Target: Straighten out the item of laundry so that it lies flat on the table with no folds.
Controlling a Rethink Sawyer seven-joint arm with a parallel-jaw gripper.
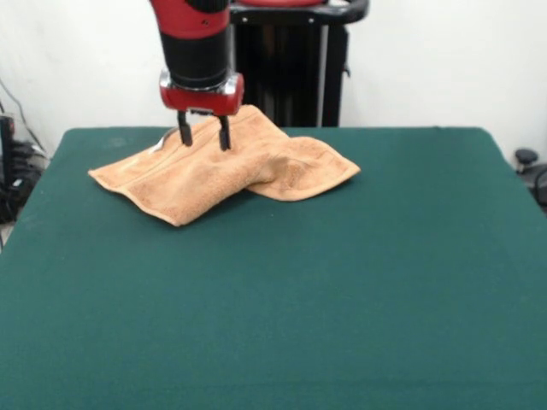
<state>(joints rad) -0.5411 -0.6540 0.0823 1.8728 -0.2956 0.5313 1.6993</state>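
The orange-tan towel (pixel 224 168) lies on the far left part of the dark green table (pixel 282 299), near the pedestal. It is folded over itself, with a raised fold running through its middle and a flap reaching out to the right. A small white loop (pixel 157 147) shows at its far left edge. My gripper (pixel 203 136) hangs from the red and black arm right above the towel's far part. Its two black fingers (pixel 184 132) are spread apart with nothing between them, their tips well above the cloth.
The robot's black pedestal (pixel 291 64) stands just behind the towel at the table's far edge. Cables and dark gear (pixel 13 166) lie off the table's left side. A dark object (pixel 530 166) sits off the right side.
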